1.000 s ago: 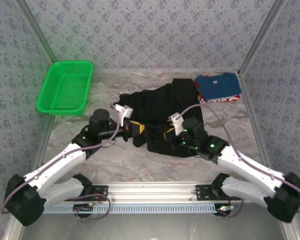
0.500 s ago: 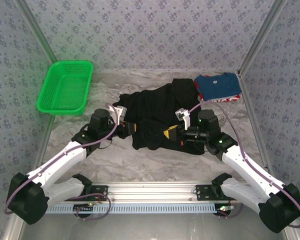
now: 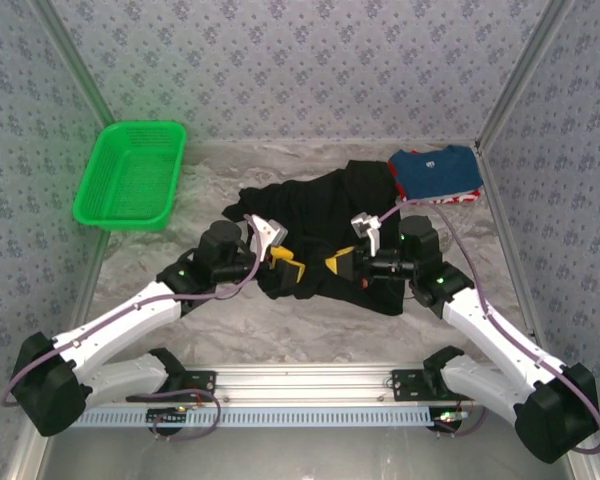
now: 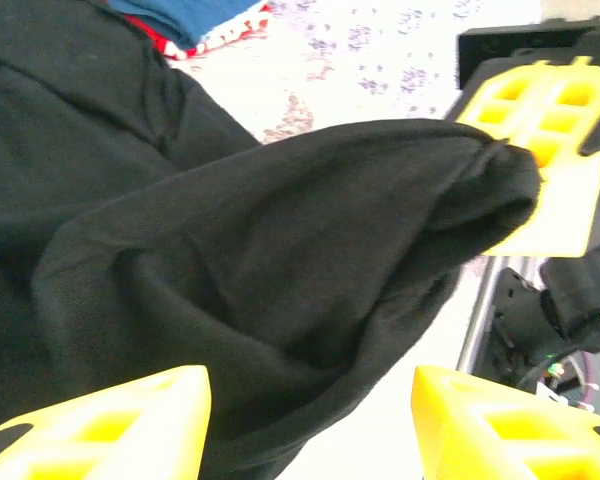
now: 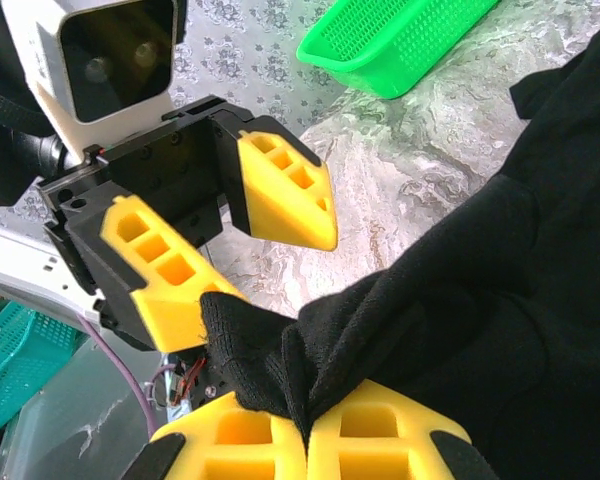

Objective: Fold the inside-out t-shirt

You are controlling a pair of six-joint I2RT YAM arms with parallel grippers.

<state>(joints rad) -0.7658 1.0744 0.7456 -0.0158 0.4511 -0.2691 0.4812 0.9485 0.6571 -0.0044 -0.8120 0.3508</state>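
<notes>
Two white robot arms meet over a large, crumpled black fabric t-shirt (image 3: 325, 210), which lies mid-desk between a green plastic mesh basket (image 3: 130, 175) and a folded blue shirt with red trim (image 3: 435, 172). The right arm's yellow fingers (image 5: 250, 435) are closed, pinching a bunched edge of the black cloth and holding it raised off the grey marble-patterned desk (image 3: 310, 330). The left arm's yellow fingers (image 4: 120, 425) stand wide apart facing that pinch, cloth sagging between them, gripping nothing. The raised edge seems offered so the left can take a second hold and spread the shirt flat.
</notes>
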